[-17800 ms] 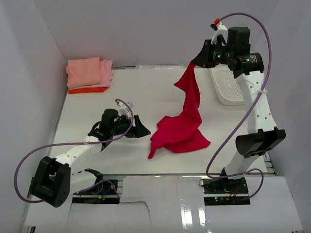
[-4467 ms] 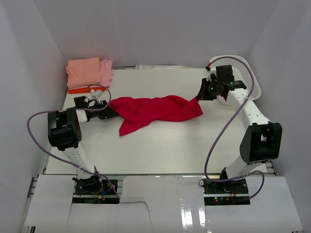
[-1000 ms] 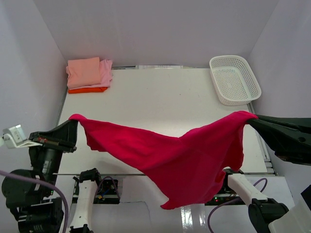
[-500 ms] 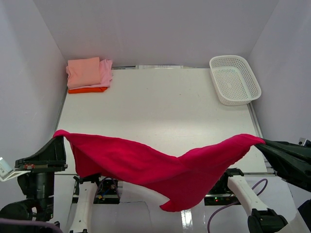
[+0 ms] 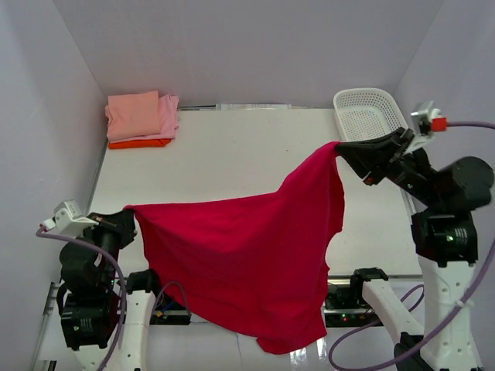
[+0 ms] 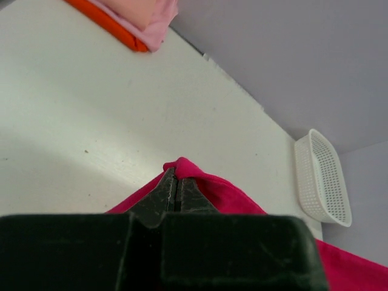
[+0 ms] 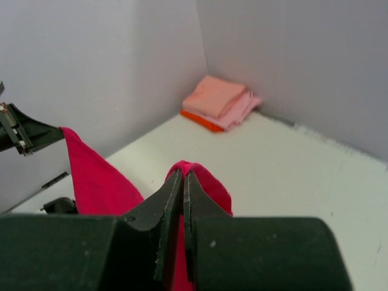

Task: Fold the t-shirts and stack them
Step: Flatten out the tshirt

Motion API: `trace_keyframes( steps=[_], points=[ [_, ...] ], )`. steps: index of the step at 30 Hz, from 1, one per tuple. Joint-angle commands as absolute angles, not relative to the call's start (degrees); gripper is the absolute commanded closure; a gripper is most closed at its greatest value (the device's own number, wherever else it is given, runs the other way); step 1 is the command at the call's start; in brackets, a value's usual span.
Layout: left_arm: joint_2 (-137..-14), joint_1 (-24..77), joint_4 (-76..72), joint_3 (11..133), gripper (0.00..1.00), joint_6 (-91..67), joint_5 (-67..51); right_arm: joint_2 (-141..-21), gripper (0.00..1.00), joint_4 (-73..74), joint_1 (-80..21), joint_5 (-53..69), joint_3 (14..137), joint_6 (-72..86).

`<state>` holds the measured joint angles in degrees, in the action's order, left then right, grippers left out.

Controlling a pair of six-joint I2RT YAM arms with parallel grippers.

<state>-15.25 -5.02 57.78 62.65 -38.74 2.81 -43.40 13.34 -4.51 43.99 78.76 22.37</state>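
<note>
Left claw (image 5: 128, 212) and right claw (image 5: 341, 148) each pinch the red t-shirt (image 5: 247, 255), which hangs below them; lower both evenly, seemingly hem-first, onto the tabletop (image 5: 232, 151).

Bare table (image 5: 247, 154) between folded stack (image 5: 141, 118) and basket (image 5: 370, 116), crimson t-shirt (image 5: 240, 255) hung across near side

crimson t-shirt (image 5: 247, 263): was heaped on the table (image 5: 232, 162), then drawn out flat along it. Now lifted clear, hanging as a broad sheet between both grippers.
right gripper (image 5: 343, 148): half a second ago low at the right edge of view. Now higher and further in, beside the basket (image 5: 362, 107), pinching the shirt's right corner.
left gripper (image 5: 128, 216): has come inward from the far left; its corner sits lower than the right one.
span: narrower than a moment ago; cloth drops deeper.
basket: near corner now hidden behind the right arm (image 5: 433, 185).
</note>
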Motion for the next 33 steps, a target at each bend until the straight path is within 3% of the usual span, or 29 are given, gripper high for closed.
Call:
trace_keyframes(
  steps=[1,7,13,21,33],
  points=[
    [-15.9,-4.8,52.7,56.5,1.00,-38.1,3.3,-45.2,0.92,11.0,-4.4,41.7,71.4,20.3],
    [-20.6,-4.8,41.9,44.5,1.00,-38.8,0.1,-53.3,0.92,4.5,-4.4,40.7,57.2,20.5],
    [-29.2,-4.8,28.8,34.4,1.00,-42.2,-0.9,-63.5,0.92,-5.6,-4.7,41.3,52.3,23.6],
    [-52.3,-4.5,10.0,34.0,1.00,-43.2,-0.8,-83.6,0.92,-7.4,-4.9,42.2,61.8,22.1],
    [-87.2,-2.6,-3.1,48.4,1.00,-40.2,0.1,-118.1,0.92,-1.2,-8.5,44.7,87.0,20.6]
  ],
)
